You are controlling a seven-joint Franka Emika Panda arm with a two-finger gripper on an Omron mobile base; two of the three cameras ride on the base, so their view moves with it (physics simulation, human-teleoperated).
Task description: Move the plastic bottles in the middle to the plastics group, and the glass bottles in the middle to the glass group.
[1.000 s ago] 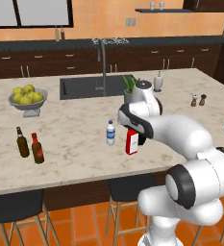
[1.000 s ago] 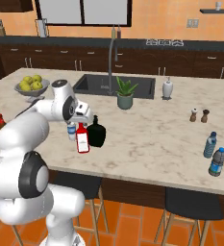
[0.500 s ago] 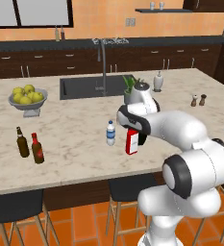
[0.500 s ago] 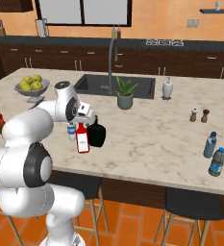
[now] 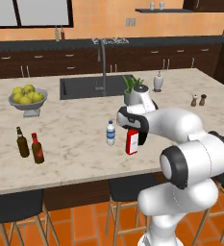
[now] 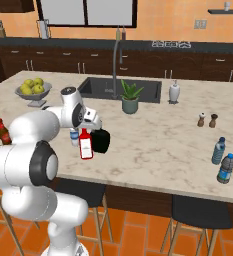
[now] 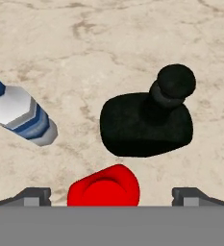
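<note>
Gripper [image 7: 111,194] looks straight down, jaws fully apart, nothing held. Flat red bottle [image 7: 104,186] stands upright directly below it, red cap centred btwn the two tips; long axis vertical, in line w/ approach. Black bottle [image 7: 147,122] sits just beyond the red one, close, not clearly touching. Water bottle [image 7: 21,115] lies off to one side, apart. All three on worktop [image 7: 108,43]. Judgement: a straight descent would put the jaws astride the red bottle; the black bottle's nearness is the risk.
</note>
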